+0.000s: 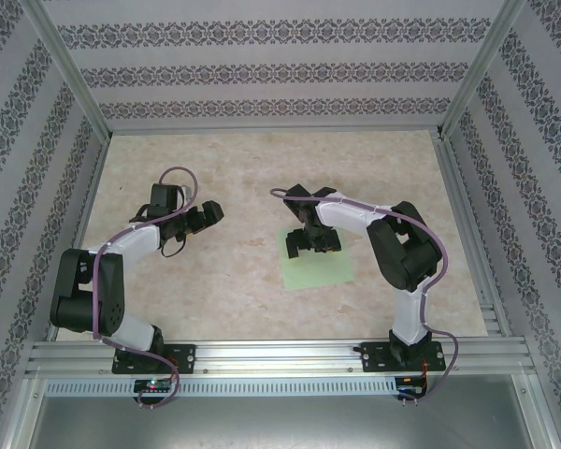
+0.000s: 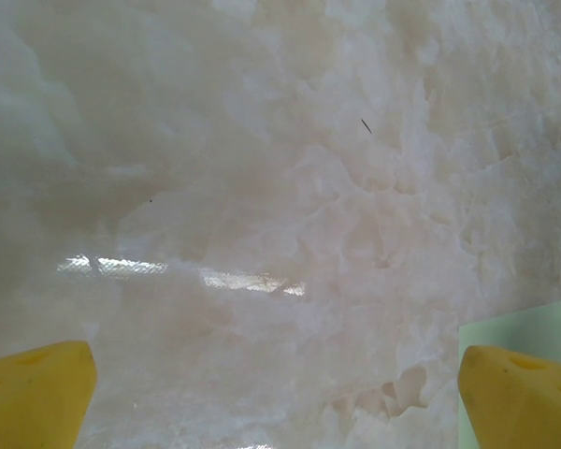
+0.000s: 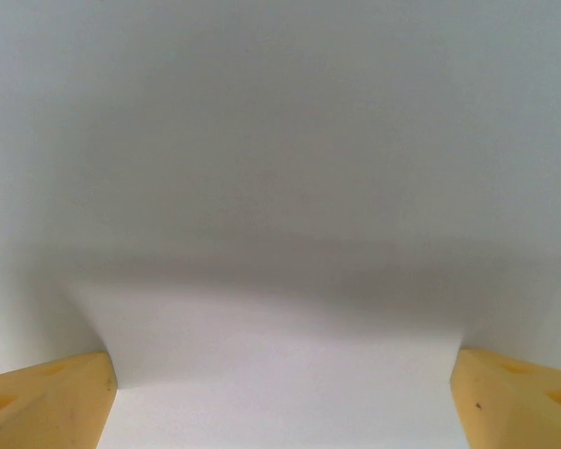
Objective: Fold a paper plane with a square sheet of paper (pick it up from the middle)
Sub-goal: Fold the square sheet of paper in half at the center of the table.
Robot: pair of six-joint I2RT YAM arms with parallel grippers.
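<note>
right gripper (image 1: 310, 247) over green sheet (image 1: 323, 272), left gripper (image 1: 211, 213) — well apart

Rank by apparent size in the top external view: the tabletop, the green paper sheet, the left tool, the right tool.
1. tabletop
2. green paper sheet, partly under the right tool
3. left tool and right tool: alike, so unranked

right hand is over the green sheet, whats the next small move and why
Probably close the right hand to pinch up a ridge of paper. It sits over the middle of the square sheet of paper, which lies flat on the table, and its fingers are spread wide with paper between them. The left hand is open, off the sheet.
</note>
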